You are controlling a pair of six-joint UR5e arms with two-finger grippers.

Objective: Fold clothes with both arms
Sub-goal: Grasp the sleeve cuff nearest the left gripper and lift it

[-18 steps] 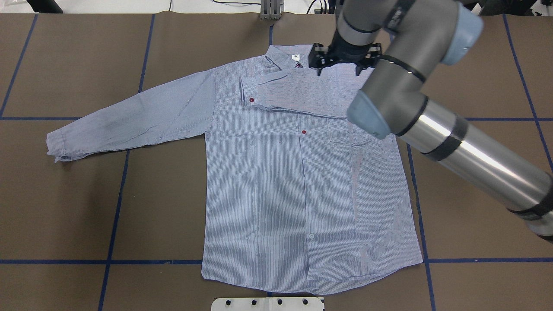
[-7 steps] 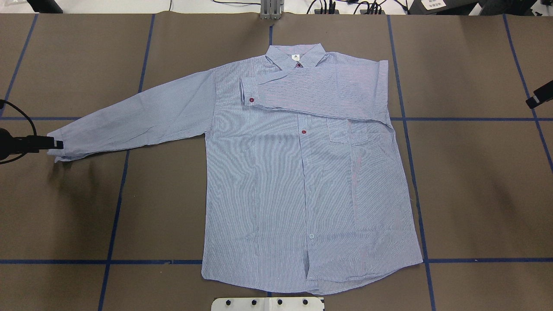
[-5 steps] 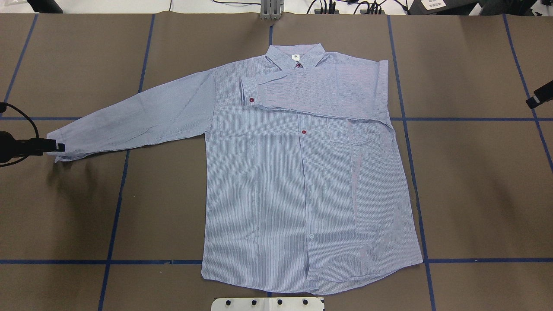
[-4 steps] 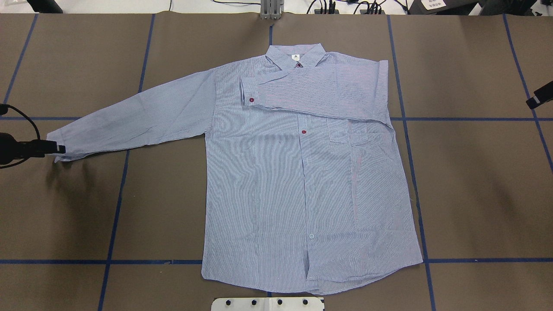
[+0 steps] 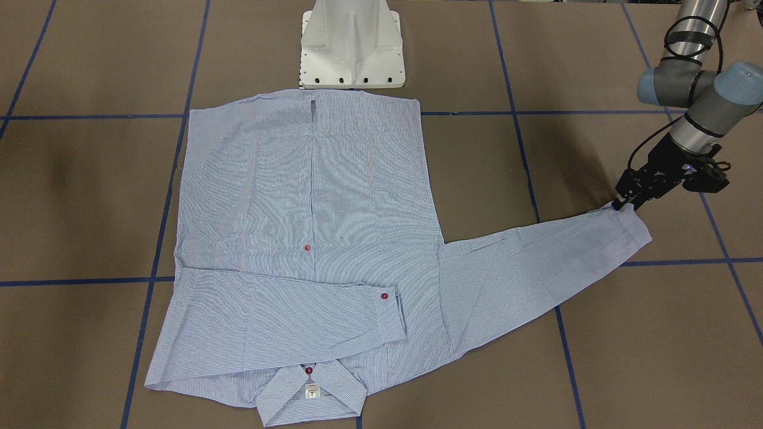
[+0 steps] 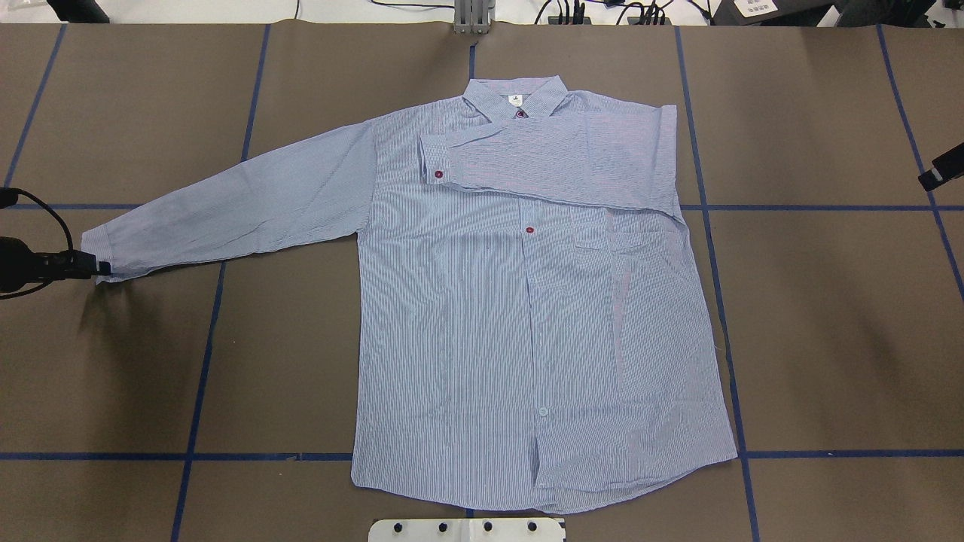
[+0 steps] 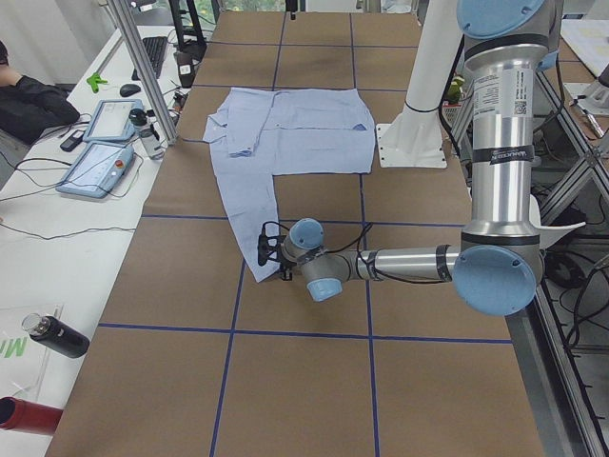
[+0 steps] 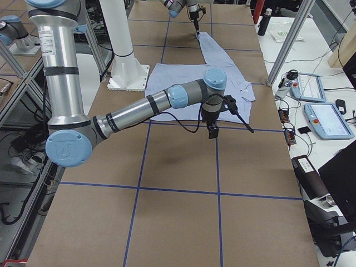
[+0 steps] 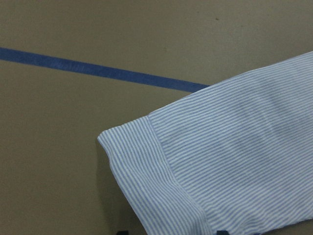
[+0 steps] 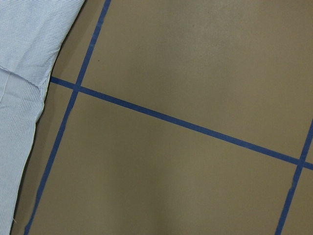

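Note:
The striped shirt (image 6: 527, 316) lies flat and face up, collar (image 6: 516, 98) at the far side. One sleeve is folded across the chest, its cuff (image 6: 435, 158) near the collar. The other sleeve stretches out flat to the cuff (image 6: 102, 248). My left gripper (image 6: 99, 266) is low at that cuff's end (image 5: 623, 202). In the left wrist view the cuff (image 9: 146, 176) lies between two dark fingertips (image 9: 121, 232) that stand apart. Only a black bit of my right gripper (image 6: 938, 169) shows, off the shirt over bare table (image 8: 212, 132). It is open.
The white pedestal base (image 5: 351, 47) stands at the shirt's hem side. Blue tape lines (image 6: 828, 454) grid the brown table. A metal post (image 6: 471, 15) stands beyond the collar. Tablets (image 7: 100, 162) and a bottle (image 7: 57, 338) lie on the side bench.
The right arm, earlier over the collar and folded sleeve, has withdrawn to the right edge. The left gripper came in at the outstretched cuff and has shifted slightly along its end.

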